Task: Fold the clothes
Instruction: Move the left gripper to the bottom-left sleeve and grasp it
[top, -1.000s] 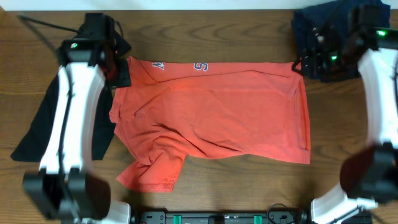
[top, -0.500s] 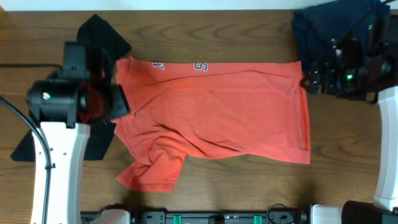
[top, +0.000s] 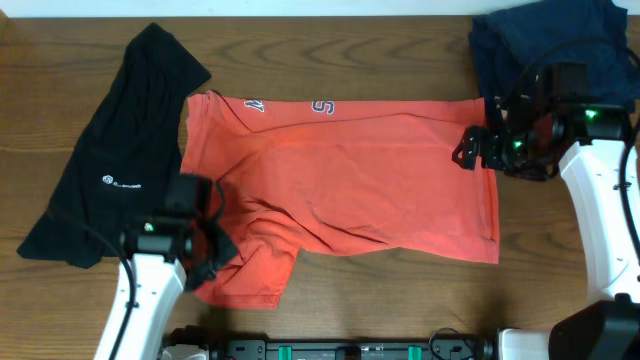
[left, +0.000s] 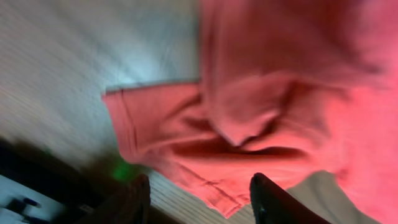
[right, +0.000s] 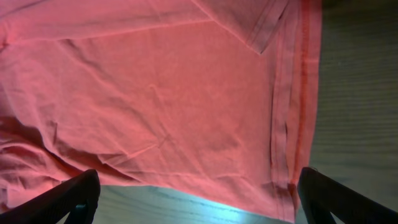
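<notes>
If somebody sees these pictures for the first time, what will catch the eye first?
The coral-red T-shirt, spread across the middle of the wooden table, rumpled at its near left corner. Left of it lies a loose black T-shirt with a white logo; a dark navy-blue pile sits in the far right corner. The right gripper hangs open over the red shirt's right edge.

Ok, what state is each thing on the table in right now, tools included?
Coral-red T-shirt: spread flat, one sleeve rumpled.
Black T-shirt: loose, unfolded.
Navy pile: folded.
Left tool: open, empty, over the rumpled sleeve.
Right tool: open, empty, over the shirt's hem.
</notes>
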